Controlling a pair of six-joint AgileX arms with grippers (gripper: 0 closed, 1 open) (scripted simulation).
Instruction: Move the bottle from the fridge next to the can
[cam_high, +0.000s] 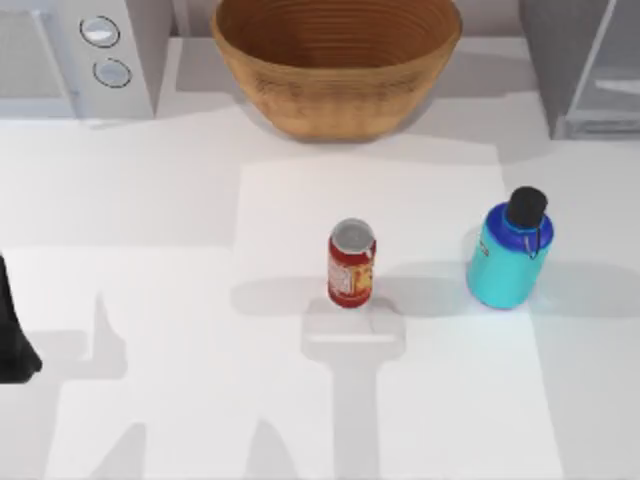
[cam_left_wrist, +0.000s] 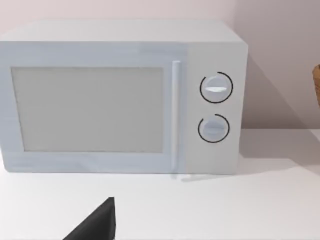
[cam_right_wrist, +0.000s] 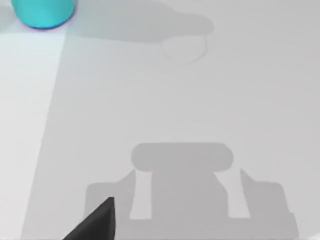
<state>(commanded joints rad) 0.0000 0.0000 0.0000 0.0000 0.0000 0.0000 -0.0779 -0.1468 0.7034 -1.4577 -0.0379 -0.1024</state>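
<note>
Bottle (cam_high: 508, 258) upright on counter (cam_high: 150, 300), near can (cam_high: 351, 263), not touching. Finger state of right arm: open; left arm: cannot tell. Risk: careless reach topples bottle or can.

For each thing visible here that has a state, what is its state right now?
Squat turquoise water bottle with black screw cap: upright on the table, capped, apart from the can.
Small red cylindrical can with silver top: upright, unheld.
Grey cabinet fridge: door state unclear.
White microwave with two round knobs: door closed.
Woven wicker basket: upright.
</note>
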